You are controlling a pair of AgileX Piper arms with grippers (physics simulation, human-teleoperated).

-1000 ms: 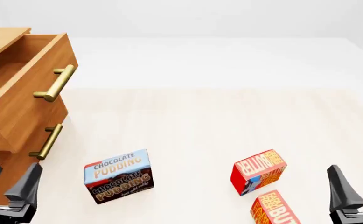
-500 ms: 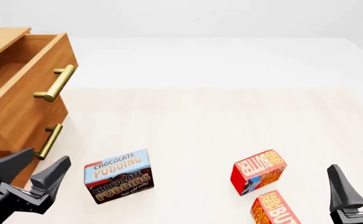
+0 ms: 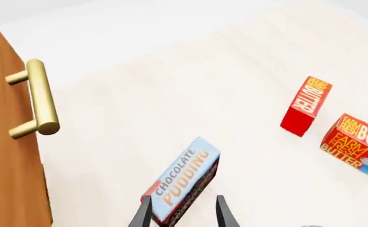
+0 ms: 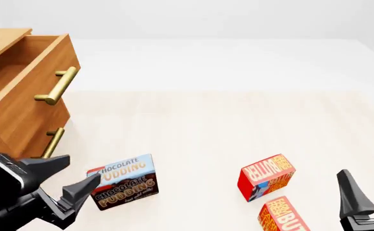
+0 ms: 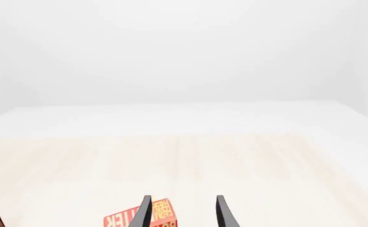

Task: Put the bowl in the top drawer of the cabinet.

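left gripper (image 4: 78, 174) swung toward pudding box (image 4: 123, 181), jaws apart

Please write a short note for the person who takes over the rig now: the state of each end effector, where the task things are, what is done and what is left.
Left end effector: open, holding nothing, low beside the chocolate pudding box in front of the cabinet.
Right end effector: open, holding nothing, near the two butter boxes.
Top drawer: already pulled out; no bowl shows in its visible part.
Bowl: its rim just shows at the bottom edge of the left wrist view, right of the chocolate pudding box.
Left: grasp the bowl, put it in the top drawer.
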